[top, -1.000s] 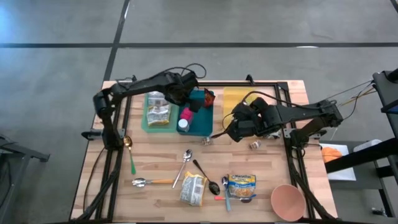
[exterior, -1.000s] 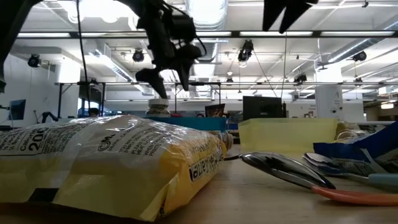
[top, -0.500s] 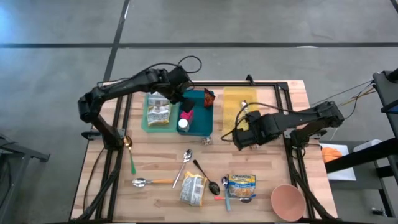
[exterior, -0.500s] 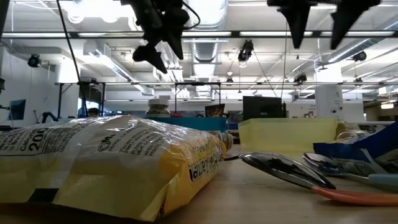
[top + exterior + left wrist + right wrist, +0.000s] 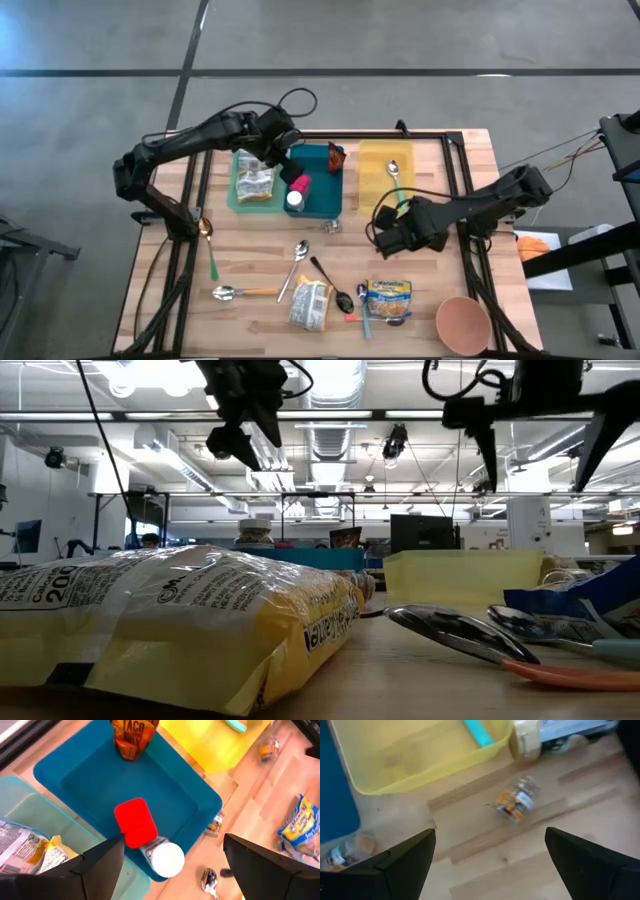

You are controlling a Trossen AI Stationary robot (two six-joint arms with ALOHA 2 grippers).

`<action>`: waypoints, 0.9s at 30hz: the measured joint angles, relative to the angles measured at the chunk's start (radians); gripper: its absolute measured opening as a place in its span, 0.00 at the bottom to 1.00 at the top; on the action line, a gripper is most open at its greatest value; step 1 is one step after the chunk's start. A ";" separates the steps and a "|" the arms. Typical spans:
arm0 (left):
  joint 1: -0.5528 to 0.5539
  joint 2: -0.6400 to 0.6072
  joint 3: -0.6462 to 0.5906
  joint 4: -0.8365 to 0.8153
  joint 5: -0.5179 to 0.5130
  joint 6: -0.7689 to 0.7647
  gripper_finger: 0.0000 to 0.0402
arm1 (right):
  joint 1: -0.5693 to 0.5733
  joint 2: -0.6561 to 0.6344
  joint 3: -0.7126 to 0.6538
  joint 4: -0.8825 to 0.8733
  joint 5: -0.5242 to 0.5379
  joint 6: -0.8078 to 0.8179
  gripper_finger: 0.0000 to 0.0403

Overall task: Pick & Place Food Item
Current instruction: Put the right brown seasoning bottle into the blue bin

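The left pincer (image 5: 283, 158) hangs with its fingers spread and empty above the blue tray (image 5: 330, 200) near the worktop's far edge, where a red-capped bottle (image 5: 299, 185) and a white-lidded jar (image 5: 294, 201) already lie. The right pincer (image 5: 385, 236) hovers, likewise released and empty, over bare wood at mid-worktop. I would judge its next food item to be the small jar (image 5: 515, 800) lying on its side close below it (it looks apt to roll), so it should come straight down, straddle the jar across its width, and close gently before lifting.
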 joint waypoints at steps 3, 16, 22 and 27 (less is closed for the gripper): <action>-0.001 0.000 0.000 -0.015 0.030 0.024 0.85 | -0.011 0.030 -0.007 0.043 0.021 -0.031 0.93; -0.001 -0.001 0.000 -0.084 0.063 0.083 0.85 | -0.010 0.061 0.072 0.090 0.006 -1.339 0.93; -0.001 -0.020 0.001 -0.110 0.063 0.086 0.85 | -0.021 0.061 0.051 0.065 -0.132 -1.802 0.93; -0.001 -0.048 0.001 -0.112 0.063 0.061 0.85 | -0.022 0.064 0.009 0.051 -0.133 -1.911 0.93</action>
